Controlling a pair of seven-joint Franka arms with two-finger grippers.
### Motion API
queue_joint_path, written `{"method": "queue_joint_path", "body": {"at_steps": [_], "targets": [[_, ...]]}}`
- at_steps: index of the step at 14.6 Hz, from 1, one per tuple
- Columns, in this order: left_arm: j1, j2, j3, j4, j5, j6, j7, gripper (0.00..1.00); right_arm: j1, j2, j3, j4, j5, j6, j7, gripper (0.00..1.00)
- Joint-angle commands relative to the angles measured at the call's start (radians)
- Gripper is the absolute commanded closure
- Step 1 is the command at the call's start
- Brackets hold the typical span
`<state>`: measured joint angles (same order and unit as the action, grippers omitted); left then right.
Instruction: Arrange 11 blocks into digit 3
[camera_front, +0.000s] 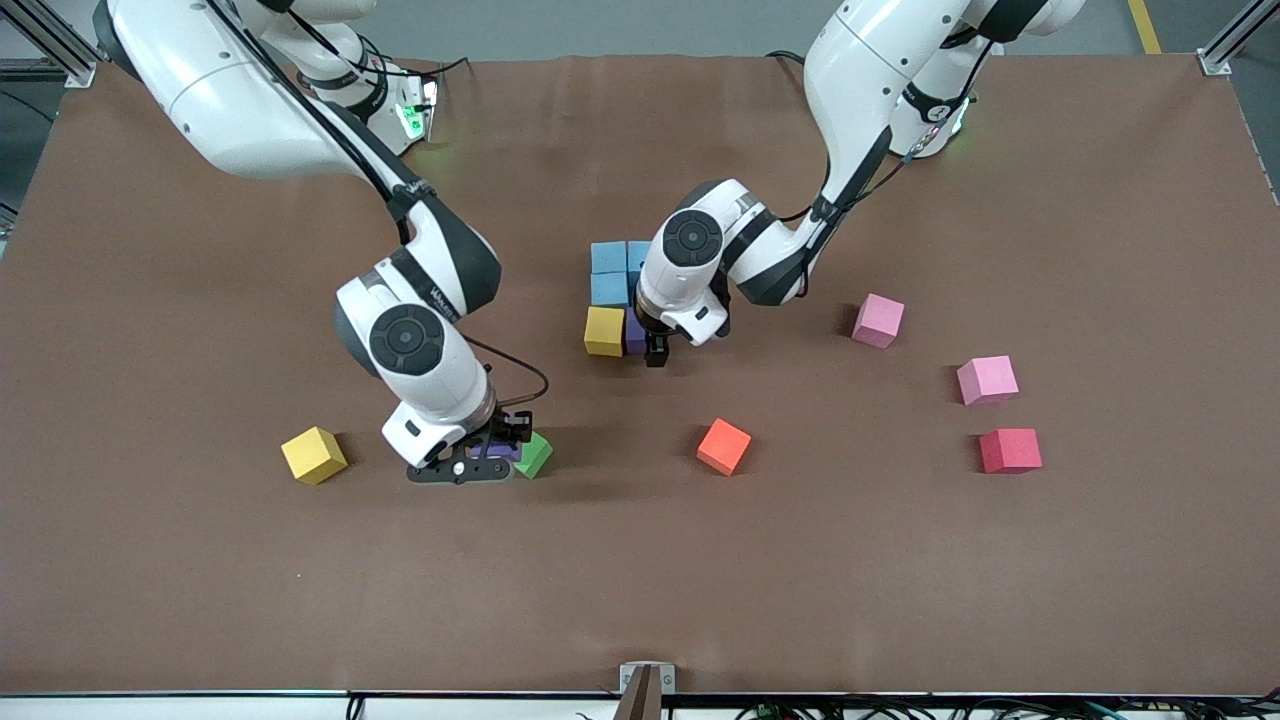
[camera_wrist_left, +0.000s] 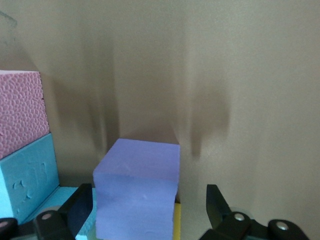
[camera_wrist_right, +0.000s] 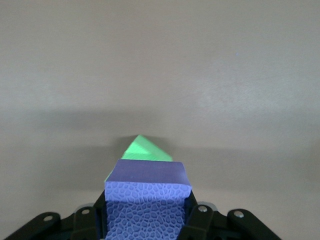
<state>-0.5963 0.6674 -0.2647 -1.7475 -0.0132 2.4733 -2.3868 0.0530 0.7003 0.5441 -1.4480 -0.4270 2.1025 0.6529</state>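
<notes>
Blocks in the figure: you are building a small cluster at mid-table, nearer the robots' bases than the loose cubes. Light blue blocks (camera_front: 608, 272) are standing in it, with a yellow block (camera_front: 604, 331) on its camera-facing edge and a purple block (camera_front: 634, 334) touching that yellow one. The left wrist view is also showing a pink block (camera_wrist_left: 20, 112) stacked against a light blue one.
Left gripper (camera_front: 657, 352): its jaws are standing wide on either side of the purple block, with clear gaps, so it is holding nothing.
Step in hand: by my judgement you are finishing a placement here while the other arm is fetching the next piece.
Right gripper (camera_front: 470, 462): it is clamped on a second purple block (camera_wrist_right: 147, 205), raised well clear of the table toward the right arm's end, with a green block (camera_front: 533, 454) below.
Loose stock: another yellow cube (camera_front: 314, 455), an orange block (camera_front: 723, 446) and two pink blocks (camera_front: 878, 320) (camera_front: 987, 380) are lying well apart; a red cube (camera_front: 1010, 450) is sitting near the second pink one.
Next move: you are needing the left arm clear of the cluster before the right one is bringing its purple block in, square to its neighbours.
Block condition: the foam faces are looking matte and pebbled, with crisp edges.
</notes>
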Motion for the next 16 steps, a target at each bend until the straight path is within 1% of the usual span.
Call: {"method": "queue_joint_path", "body": {"at_steps": [1, 2, 6, 8, 10, 12, 15, 16], "targets": [[0.001, -0.035, -0.001, 0.002, 0.021, -0.023, -0.020, 0.00, -0.004, -0.028, 0.042, -0.022, -0.006, -0.025, 0.072, 1.00], [0.003, -0.044, -0.001, 0.005, 0.021, -0.051, -0.020, 0.00, 0.013, -0.027, 0.054, -0.023, -0.007, -0.024, 0.102, 1.00], [0.030, -0.121, -0.008, 0.002, 0.009, -0.132, -0.014, 0.00, 0.118, -0.007, 0.048, -0.049, -0.016, -0.001, 0.125, 1.00], [0.044, -0.152, -0.008, 0.003, 0.010, -0.177, 0.001, 0.00, 0.142, 0.022, 0.045, -0.071, -0.016, 0.042, 0.131, 1.00], [0.075, -0.178, -0.008, 0.005, 0.012, -0.221, 0.079, 0.00, 0.146, 0.033, 0.033, -0.107, -0.019, 0.097, 0.131, 1.00], [0.105, -0.184, -0.008, 0.017, 0.012, -0.238, 0.161, 0.00, 0.162, 0.041, 0.016, -0.117, -0.019, 0.111, 0.131, 1.00], [0.159, -0.167, -0.004, 0.072, 0.015, -0.247, 0.324, 0.00, 0.211, 0.044, -0.033, -0.124, -0.019, 0.122, 0.143, 1.00], [0.185, -0.146, -0.004, 0.092, 0.015, -0.249, 0.401, 0.00, 0.226, 0.044, -0.050, -0.129, -0.019, 0.137, 0.165, 1.00]]}}
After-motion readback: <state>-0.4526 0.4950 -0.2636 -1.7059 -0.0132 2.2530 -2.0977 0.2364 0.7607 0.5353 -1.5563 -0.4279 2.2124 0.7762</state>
